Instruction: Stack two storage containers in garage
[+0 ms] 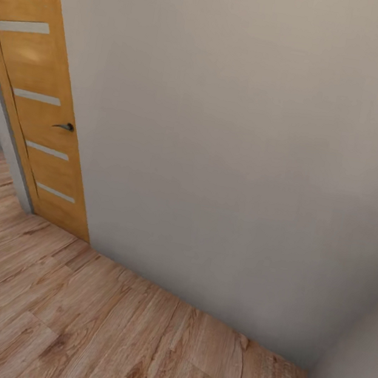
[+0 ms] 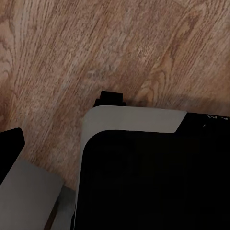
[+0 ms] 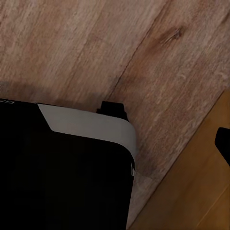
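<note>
The head view faces a plain grey-white wall (image 1: 233,147) at close range, meeting a light wood plank floor (image 1: 67,328). At the wall's left end an orange wooden door (image 1: 38,114) with pale horizontal strips and a dark lever handle (image 1: 65,126) stands open. A second wall closes the corner at the floor's far right.

Each wrist view looks down onto the same plank floor, partly covered by a black, grey-edged robot body (image 2: 143,182). In the right wrist view an orange-brown surface (image 3: 191,191), possibly a door or panel, lies just beside the robot body. I cannot tell whether either claw is open or closed; only one black fingertip shows at the outer edge of each wrist view.

The two storage containers are nowhere to be seen here, so the robot appears to be in transit.

Risks: with the wall so near, driving forward could strike it, and a tight turn in this corner could clip the door edge or the panel on the right.
</note>
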{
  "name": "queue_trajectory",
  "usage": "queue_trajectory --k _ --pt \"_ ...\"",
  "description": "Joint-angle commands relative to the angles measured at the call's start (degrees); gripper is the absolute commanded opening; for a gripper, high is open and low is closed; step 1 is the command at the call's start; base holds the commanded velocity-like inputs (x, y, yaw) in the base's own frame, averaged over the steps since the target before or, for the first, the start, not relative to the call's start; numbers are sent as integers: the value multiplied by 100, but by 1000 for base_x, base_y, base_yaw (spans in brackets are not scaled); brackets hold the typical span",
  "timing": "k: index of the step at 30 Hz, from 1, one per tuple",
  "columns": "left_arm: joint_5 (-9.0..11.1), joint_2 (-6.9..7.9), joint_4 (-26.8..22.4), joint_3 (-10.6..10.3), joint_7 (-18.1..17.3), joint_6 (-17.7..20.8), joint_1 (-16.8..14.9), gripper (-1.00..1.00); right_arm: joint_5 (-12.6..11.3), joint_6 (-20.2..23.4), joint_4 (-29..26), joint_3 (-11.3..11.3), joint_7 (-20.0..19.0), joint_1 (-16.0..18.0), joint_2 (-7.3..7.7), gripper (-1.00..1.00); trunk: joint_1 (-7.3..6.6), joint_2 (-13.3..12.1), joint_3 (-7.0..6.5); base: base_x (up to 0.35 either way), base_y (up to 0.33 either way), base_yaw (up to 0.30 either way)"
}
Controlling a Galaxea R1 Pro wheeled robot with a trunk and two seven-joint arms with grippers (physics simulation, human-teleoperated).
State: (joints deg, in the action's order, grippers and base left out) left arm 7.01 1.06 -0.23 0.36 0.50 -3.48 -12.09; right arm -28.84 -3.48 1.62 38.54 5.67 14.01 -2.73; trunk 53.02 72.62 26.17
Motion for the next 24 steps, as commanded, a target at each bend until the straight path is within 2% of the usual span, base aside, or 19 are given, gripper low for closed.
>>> queue_trajectory --k 1,5,14,21,24 --pt "46 0 5 -1 2 -17 -4 100 -53 -30 18 48 4 6 -11 100 0 3 6 13 0 0" --pt "46 -5 5 -1 2 -14 -4 100 -52 -30 19 48 4 6 -16 100 0 3 6 155 0 0" --pt "46 -4 5 -1 2 -18 -4 100 -52 -30 20 48 4 6 -2 100 0 3 6 290 0 0" --pt "46 -3 5 -1 2 -18 -4 100 -52 -30 19 48 4 6 -3 100 0 3 6 47 0 0" --pt "46 -4 5 -1 2 -16 -4 100 -52 -30 19 48 4 6 -1 100 0 3 6 209 0 0"
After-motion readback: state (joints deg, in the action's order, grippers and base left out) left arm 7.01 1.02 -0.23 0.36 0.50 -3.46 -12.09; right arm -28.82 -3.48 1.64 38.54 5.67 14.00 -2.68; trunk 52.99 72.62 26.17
